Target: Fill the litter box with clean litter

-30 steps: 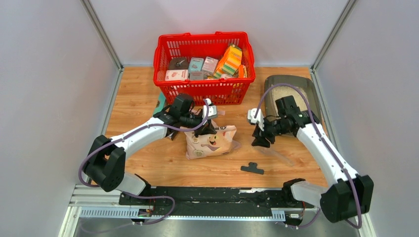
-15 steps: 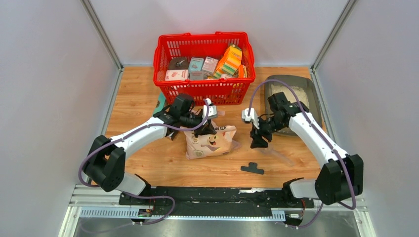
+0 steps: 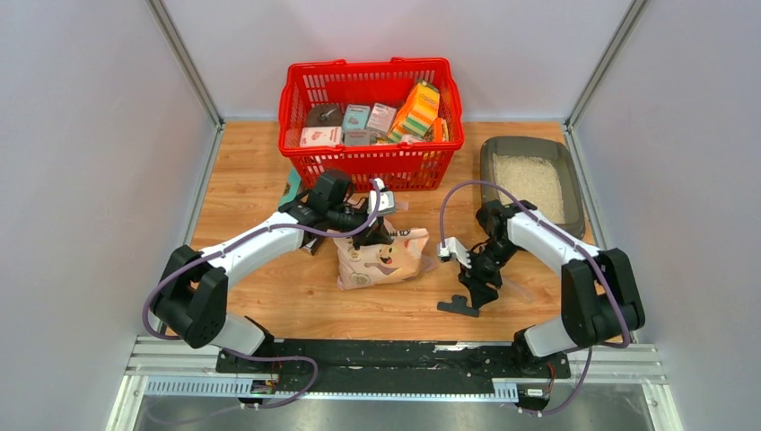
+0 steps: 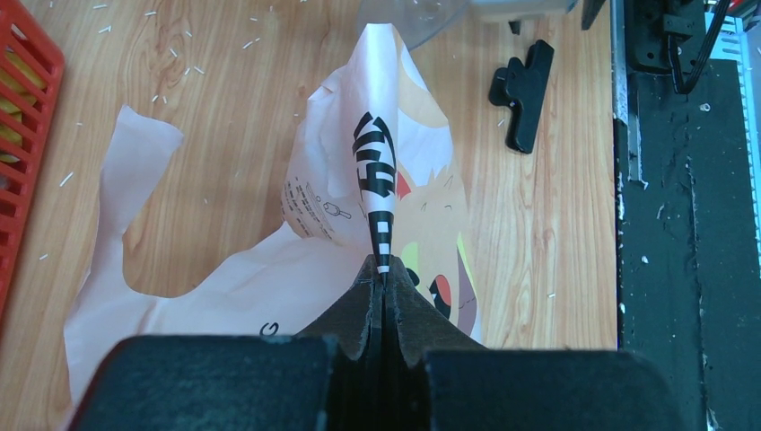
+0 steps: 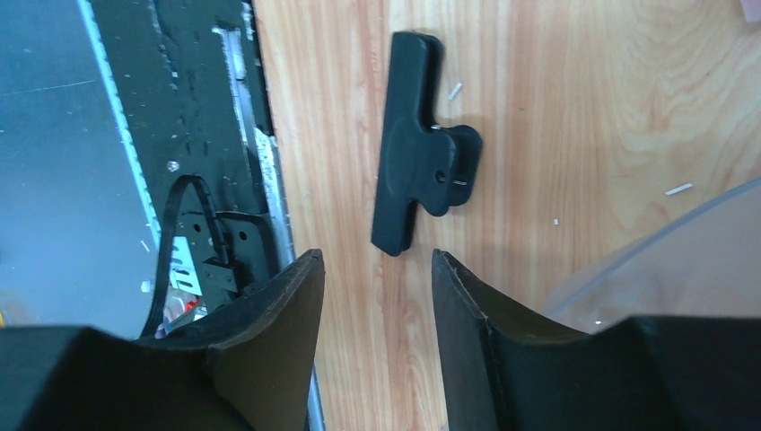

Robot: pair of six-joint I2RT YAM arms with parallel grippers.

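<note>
Box: one grey litter box [image 3: 529,141] sat at the far right of the table [image 3: 251,180], its long axis running near to far.
Fill: a pale bed of litter [image 3: 531,184] covered much of the box floor. A few stray grains lay on the wood.
Left arm: the left gripper [image 3: 375,232] had its jaws closed on the folded top of the bag [image 3: 381,259], which stood near the middle of the table.
Right arm: the right gripper [image 3: 474,292] had its jaws apart and held nothing. It was poised over a black clip [image 3: 458,306] at the near edge.
Deciding relation: the clip lay just ahead of the right fingertips. Its long bar ran across the line along which the jaws close, so they would meet over its narrow width. The litter box lay far and right of those jaws, well apart from them. The right arm was the nearer to both clip and box.
Step, as judged: the filling looked largely done. The right arm seemed set to take the clip, perhaps to seal the bag.
Count: two arms, one litter box, one bag, one clip, one red basket [image 3: 377,166] at the far centre, and one clear scoop [image 5: 664,251] beside the right gripper.
</note>
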